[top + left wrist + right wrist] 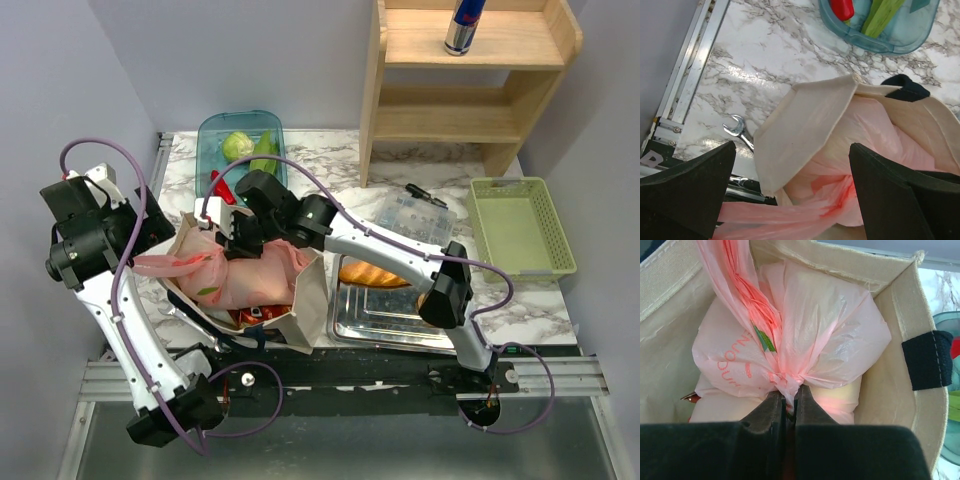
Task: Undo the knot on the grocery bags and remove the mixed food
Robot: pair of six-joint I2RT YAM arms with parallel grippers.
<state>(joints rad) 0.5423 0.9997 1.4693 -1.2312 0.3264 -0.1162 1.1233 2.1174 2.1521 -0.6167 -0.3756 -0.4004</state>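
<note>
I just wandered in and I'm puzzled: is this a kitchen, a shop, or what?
Probably a robot test bench dressed as a kitchen counter. A left arm and right arm are bolted to a rail at the edge of a marble-look table, and a tote of shopping sits on it.

Tied knot point(785, 381) tops the full, crinkly pink bag point(830, 330), nested inside the beige canvas tote point(670, 305) at the table's point(330, 150) near-left corner

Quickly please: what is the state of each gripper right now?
Left gripper: open, gripping nothing.
Right gripper: closed on the knot of the pink bag.
</note>
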